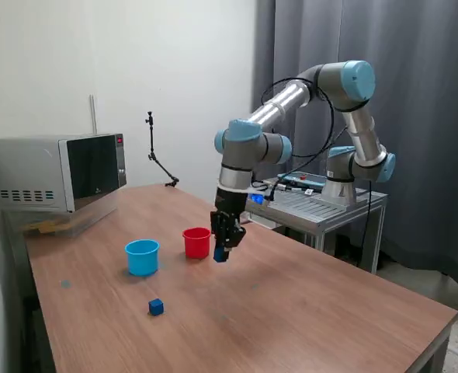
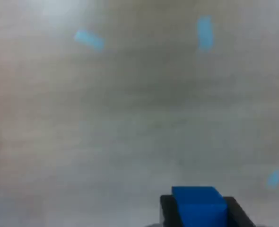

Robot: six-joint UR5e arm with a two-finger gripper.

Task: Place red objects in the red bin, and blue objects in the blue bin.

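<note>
My gripper (image 1: 221, 254) hangs just above the table, right beside the red bin (image 1: 196, 242) on the exterior view's right, and is shut on a dark blue cube (image 1: 220, 255). In the wrist view that blue cube (image 2: 198, 206) sits clamped between the two black fingers (image 2: 168, 208), over blurred wood. The light-blue bin (image 1: 142, 257) stands to the exterior view's left of the red bin. A second dark blue cube (image 1: 156, 308) lies on the table in front of the blue bin. No red cubes show; the inside of either bin is hidden.
A microwave (image 1: 58, 172) stands at the back on the exterior view's left, with a small black stand (image 1: 157, 159) behind the table. A metal side table (image 1: 322, 203) carries the arm's base. The wooden table's (image 1: 307, 303) front edge runs along the exterior view's right.
</note>
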